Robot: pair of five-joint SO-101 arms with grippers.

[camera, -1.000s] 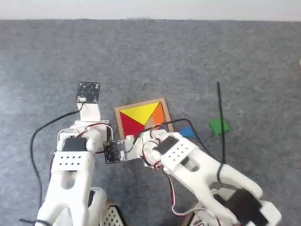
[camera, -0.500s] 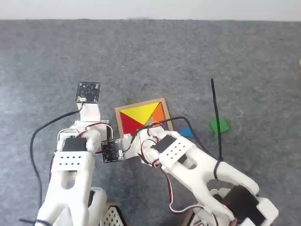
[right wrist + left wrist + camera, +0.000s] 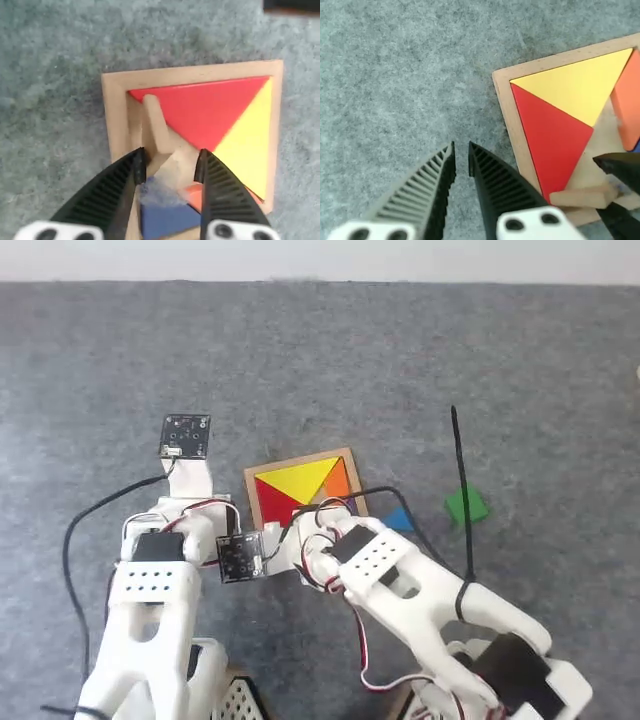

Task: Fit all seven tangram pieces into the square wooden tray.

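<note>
The square wooden tray (image 3: 349, 456) holds a yellow triangle (image 3: 298, 478), a red triangle (image 3: 274, 503) and an orange piece (image 3: 340, 483). In the right wrist view a plain wooden piece (image 3: 154, 127) lies along the red triangle (image 3: 200, 112), with a blue piece (image 3: 165, 215) and the orange piece (image 3: 196, 192) beside it. My right gripper (image 3: 168, 160) hangs open over this tray corner, with the wooden piece's end and bare floor between its fingers. My left gripper (image 3: 461, 148) is shut and empty over the mat, beside the tray (image 3: 503, 95).
A second blue piece (image 3: 400, 520) and a green piece (image 3: 466, 507) lie on the grey mat to the right of the tray. A black cable (image 3: 462, 480) runs past the green piece. The right arm's body (image 3: 400, 585) covers the tray's near edge.
The right arm has edged slightly forward over the tray's near edge. The left arm and the pieces have not moved.
</note>
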